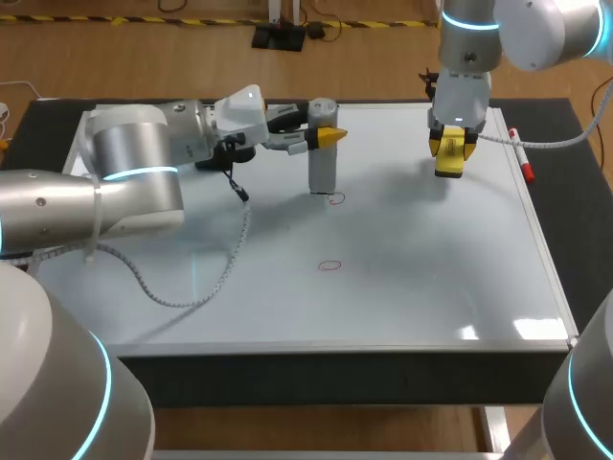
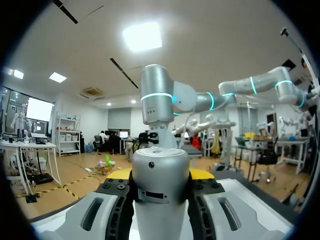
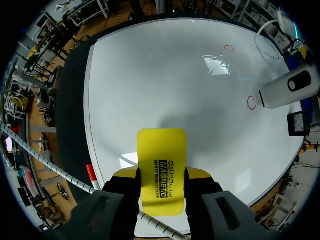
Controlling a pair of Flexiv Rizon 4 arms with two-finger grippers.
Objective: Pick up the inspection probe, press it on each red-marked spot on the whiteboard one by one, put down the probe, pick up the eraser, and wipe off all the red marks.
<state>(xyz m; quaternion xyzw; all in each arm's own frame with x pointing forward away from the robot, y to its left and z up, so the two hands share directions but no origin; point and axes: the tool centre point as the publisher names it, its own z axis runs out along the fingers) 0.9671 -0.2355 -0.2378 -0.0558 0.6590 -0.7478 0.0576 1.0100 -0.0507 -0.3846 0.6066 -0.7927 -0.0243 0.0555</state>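
The whiteboard [image 1: 431, 287] lies on the counter [image 1: 335, 379]. The probe [image 1: 323, 168] stands upright behind the board's middle, held in the left tool [image 1: 326, 137], with its foot just beside one mark [image 1: 336, 198]. A second mark [image 1: 329, 264] lies nearer the front edge. The right tool [image 1: 452, 144] holds the eraser [image 1: 450, 161] above the far right corner, and a pen [image 1: 520, 153] lies along the right edge.

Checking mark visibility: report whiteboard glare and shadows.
Head view: glare on the whiteboard near its front right corner, shadow under the right gripper. Right wrist view: glare beside the farther red mark, shadow ahead of the eraser. Left wrist view: neither visible.
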